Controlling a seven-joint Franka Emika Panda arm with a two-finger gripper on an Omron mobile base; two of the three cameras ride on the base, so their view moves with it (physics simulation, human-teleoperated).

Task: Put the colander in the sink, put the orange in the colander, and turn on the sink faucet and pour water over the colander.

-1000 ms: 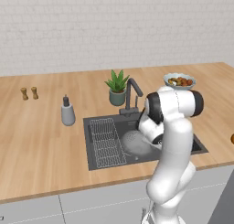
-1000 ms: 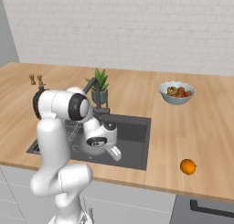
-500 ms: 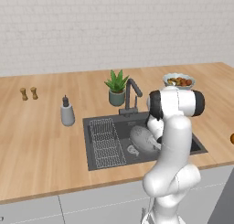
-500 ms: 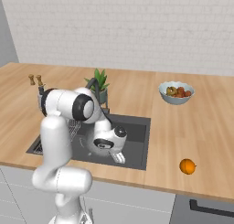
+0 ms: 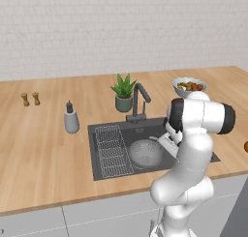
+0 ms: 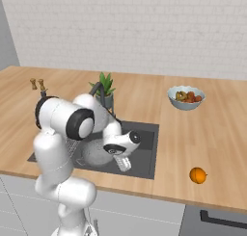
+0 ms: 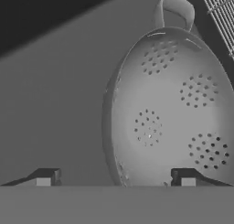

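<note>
Two base cameras sit behind the arm, high up, looking forward and down over the wooden bench (image 5: 43, 154) toward the far brick wall. The left one has the arm at its lower right, the right one at its lower left. Both take in the sink (image 5: 109, 132) (image 6: 149, 148), the sink faucet (image 5: 139, 98) (image 6: 98, 89), the potted plant (image 5: 124, 91) (image 6: 105, 88) and the fruit bowl (image 5: 188, 86) (image 6: 185, 97). The hand camera looks from close range down along the tool (image 7: 115, 178) at the colander (image 7: 171, 113) on the sink floor.
</note>
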